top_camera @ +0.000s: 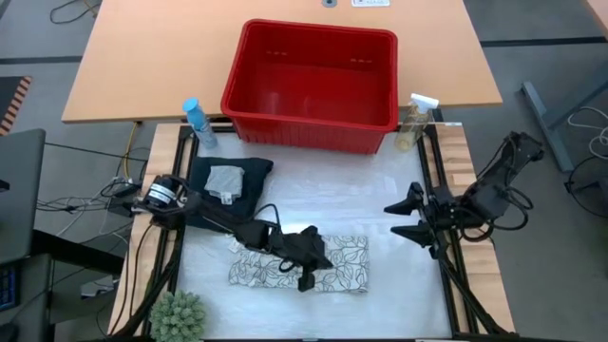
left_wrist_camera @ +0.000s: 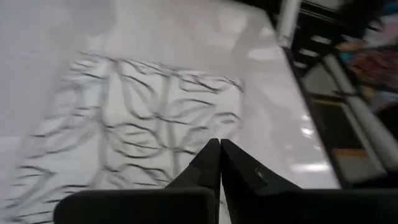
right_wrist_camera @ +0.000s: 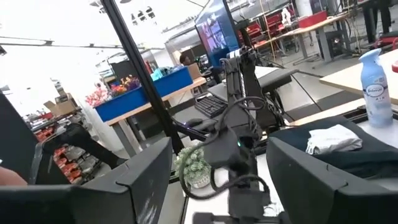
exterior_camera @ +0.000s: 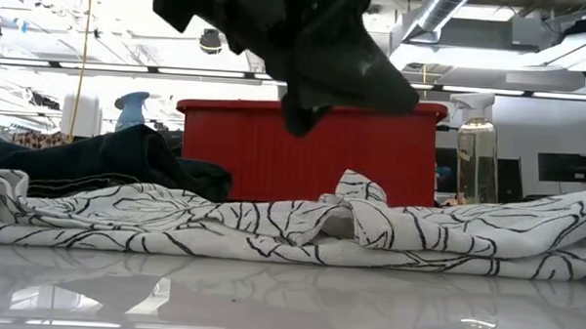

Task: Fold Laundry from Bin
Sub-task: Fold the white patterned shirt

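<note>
Over the white cloth with grey leaf print (top_camera: 318, 263), near the front of the table (top_camera: 399, 204), your left gripper (top_camera: 306, 281) hangs with its fingers pressed tight together, holding nothing. The cloth lies rumpled under it. Behind it you see the dark trousers (top_camera: 249, 182) with the small grey cloth (top_camera: 226, 180) on top. The red bin (top_camera: 313, 85) sits at the back. Your right gripper (top_camera: 403, 218) waits at the right side, fingers spread wide, holding nothing.
</note>
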### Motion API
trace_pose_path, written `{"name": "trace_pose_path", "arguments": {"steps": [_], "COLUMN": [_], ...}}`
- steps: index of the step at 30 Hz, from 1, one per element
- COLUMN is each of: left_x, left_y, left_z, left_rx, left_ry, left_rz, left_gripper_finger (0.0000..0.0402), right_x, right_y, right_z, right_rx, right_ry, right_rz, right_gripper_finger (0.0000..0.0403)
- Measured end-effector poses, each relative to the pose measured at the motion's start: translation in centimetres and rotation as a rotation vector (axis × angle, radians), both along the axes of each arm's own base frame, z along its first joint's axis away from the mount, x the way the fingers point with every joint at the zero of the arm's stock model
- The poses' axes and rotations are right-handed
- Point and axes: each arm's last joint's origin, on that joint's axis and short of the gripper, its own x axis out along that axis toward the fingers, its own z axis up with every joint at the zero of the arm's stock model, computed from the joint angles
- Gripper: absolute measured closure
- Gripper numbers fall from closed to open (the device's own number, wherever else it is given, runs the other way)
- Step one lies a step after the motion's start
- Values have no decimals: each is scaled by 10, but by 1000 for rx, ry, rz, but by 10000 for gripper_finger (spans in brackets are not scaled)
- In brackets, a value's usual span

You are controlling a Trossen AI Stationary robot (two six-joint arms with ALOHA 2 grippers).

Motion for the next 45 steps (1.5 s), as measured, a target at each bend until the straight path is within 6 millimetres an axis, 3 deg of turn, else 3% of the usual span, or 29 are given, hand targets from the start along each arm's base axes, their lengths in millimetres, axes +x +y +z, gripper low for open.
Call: {"name": "trace_pose_path", "arguments": {"steps": [5,13,25,32,40,45], "left_x": [-4,-3,7,35,82,88], "left_y": [-3,-9,4,15,32,46], "left_z": [-22,-57,-65,-74,-45,1], "left_rx": [92,99,23,-38,76,133], "left_ry": [52,136,104,82,56,13], "left_rz": [44,87,145,79,30,-9], "left_gripper_finger": [401,401,401,401,401,401], "right_x": [2,5,-11,-18,-19,-19], "right_y": [2,7,17,16,14,12], "right_z": [-4,-6,-3,0,1,-8], "right_rx": [17,22,38,30,37,96], "right_ry": [-2,6,-9,-19,-23,63], "right_rz": [4,15,127,144,126,43], "right_gripper_finger": [117,117,117,117,117,117]}}
